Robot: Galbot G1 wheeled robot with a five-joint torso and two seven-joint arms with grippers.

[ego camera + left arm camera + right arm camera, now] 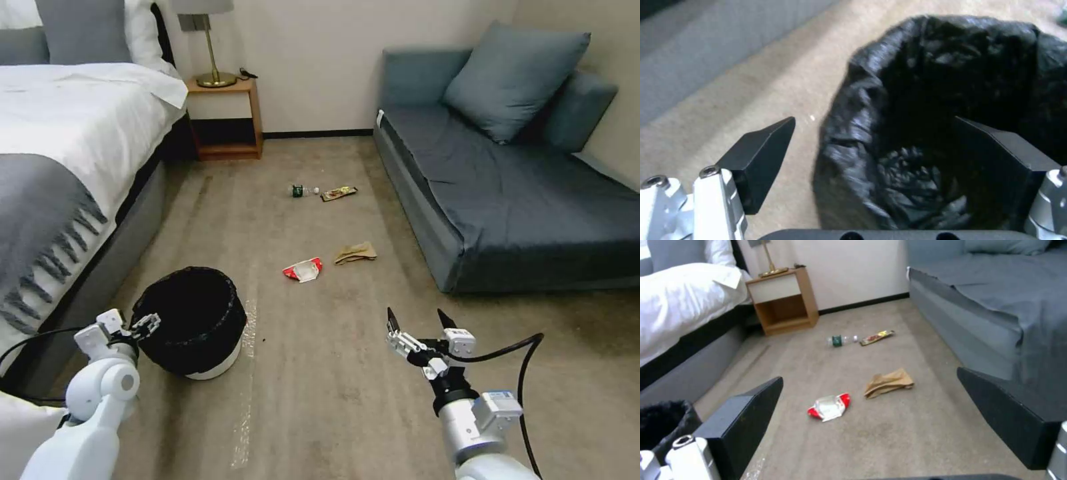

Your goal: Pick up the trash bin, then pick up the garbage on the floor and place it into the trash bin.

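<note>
The left gripper (143, 327) sat in the lower left of the head view, its fingers spread wide and holding nothing. In the left wrist view the left gripper (871, 146) straddled the near rim of the trash bin (925, 116): one finger hung over bare carpet outside the black liner, the other over the dark mouth of the bag. Whether either finger touched the rim I could not tell. That was the relation the coming move appeared to turn on, since the rim wall lay between the fingers and closing them should pinch it.

In the head view the trash bin (193, 320) stood on the floor just right of that gripper, in the lower left, beside the bed (60, 167). It was round, so it offered no long axis; any part of the rim would serve. The left arm was clearly the nearer one.

The right gripper (421, 321) hovered in the lower right centre of the head view, fingers likewise parted and empty, well apart from the bin.

Beyond it, toward mid-frame, lay the garbage: a red-and-white packet (303, 269) with a tan paper bag (355, 253) near it, and farther up a bottle (303, 191) next to a snack wrapper (339, 193). All four were on the carpet, left of the sofa (507, 193).
</note>
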